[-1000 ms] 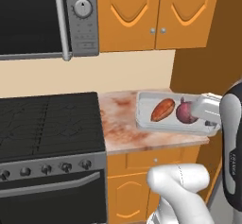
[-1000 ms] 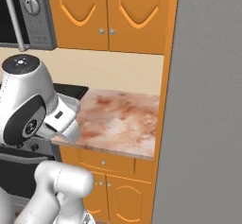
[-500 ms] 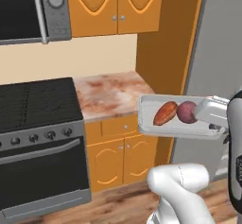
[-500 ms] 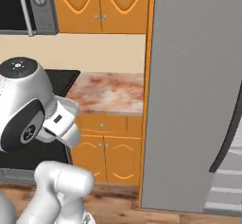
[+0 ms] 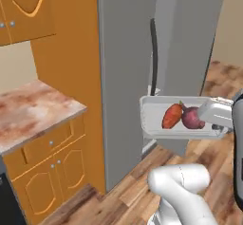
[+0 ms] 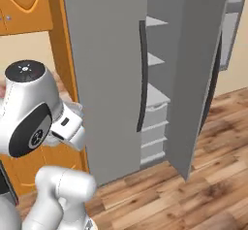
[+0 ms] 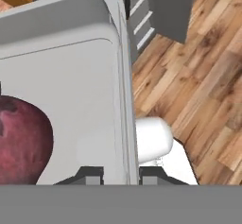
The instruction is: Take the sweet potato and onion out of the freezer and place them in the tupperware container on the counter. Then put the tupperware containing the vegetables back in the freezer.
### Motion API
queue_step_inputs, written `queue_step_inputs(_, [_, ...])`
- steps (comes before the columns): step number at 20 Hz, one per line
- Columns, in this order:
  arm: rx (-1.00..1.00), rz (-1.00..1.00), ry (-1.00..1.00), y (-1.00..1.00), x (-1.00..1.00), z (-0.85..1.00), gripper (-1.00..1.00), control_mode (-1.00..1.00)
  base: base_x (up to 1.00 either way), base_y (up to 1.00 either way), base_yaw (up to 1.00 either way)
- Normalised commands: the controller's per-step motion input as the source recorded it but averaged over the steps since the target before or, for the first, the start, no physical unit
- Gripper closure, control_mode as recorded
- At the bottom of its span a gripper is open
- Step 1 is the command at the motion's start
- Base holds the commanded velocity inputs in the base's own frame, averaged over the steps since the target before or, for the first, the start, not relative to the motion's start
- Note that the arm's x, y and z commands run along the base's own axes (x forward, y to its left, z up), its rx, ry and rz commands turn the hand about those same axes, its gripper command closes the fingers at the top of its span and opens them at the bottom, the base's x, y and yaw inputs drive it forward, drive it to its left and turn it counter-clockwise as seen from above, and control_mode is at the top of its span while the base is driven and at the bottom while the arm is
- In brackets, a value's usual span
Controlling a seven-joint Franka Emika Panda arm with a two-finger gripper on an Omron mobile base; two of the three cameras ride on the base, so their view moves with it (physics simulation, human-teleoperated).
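The gripper [image 7: 121,173] is clamping the near rim of the tupperware container [image 5: 156,119], one dark fingertip sitting inside the wall and one outside it, so the jaws are closed on that thin edge. The container is hanging in the air above the wood floor [image 5: 128,191], off the counter [image 5: 33,112] and in front of the freezer [image 5: 128,77], with its long axis running roughly level and sideways in the left base view. The sweet potato [image 5: 172,116] and the onion [image 5: 191,117] are lying inside it, touching or nearly so, the onion nearer the gripped end. The relation that governs the coming move: the open freezer compartment with its pale shelves [image 6: 156,95] is lying ahead of the container, past the long dark door handle [image 6: 141,76], between the closed panel and the swung-out door. The container is a smooth, rigid, light grey tray with rounded corners and a raised rim. The sweet potato is a matte orange-red tapered lump; the onion is a purplish-red mottled ball, likely to roll if the tray is tilting. The freezer surfaces are plain, flat grey.
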Motion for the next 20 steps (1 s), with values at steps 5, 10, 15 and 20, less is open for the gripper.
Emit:
queue_step_inputs(5, [0.0,0.0,0.0,0.0,0.0,0.0,1.0,1.0,0.49,-0.06,-0.71])
queue_step_inputs(10, [0.0,0.0,0.0,0.0,0.0,0.0,1.0,1.0,1.0,-0.04,-0.23])
queue_step_inputs(15, [0.0,0.0,0.0,0.0,0.0,0.0,1.0,1.0,1.0,-0.17,0.12])
queue_step_inputs(20, [0.0,0.0,0.0,0.0,0.0,0.0,1.0,1.0,0.8,-0.44,0.42])
